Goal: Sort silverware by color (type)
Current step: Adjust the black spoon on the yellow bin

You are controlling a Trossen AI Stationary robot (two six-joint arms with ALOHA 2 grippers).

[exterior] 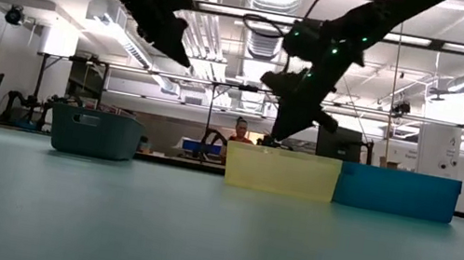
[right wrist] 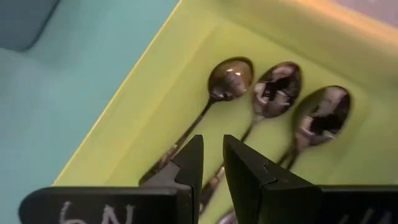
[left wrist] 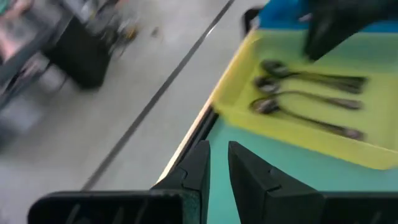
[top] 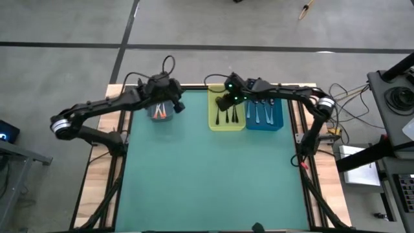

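While my right gripper (right wrist: 212, 163) hangs nearly closed and empty, three dark spoons (right wrist: 273, 93) lie just beneath it in the yellow bin (right wrist: 155, 93); my left gripper (left wrist: 219, 167), likewise narrow, holds nothing.

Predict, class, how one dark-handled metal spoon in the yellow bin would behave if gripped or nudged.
Probably stiff: each dark-handled metal spoon looks like thin solid metal. Its glossy bowl suggests it may slip between narrow fingers. Lying flat in the yellow bin, it would likely slide rather than roll.
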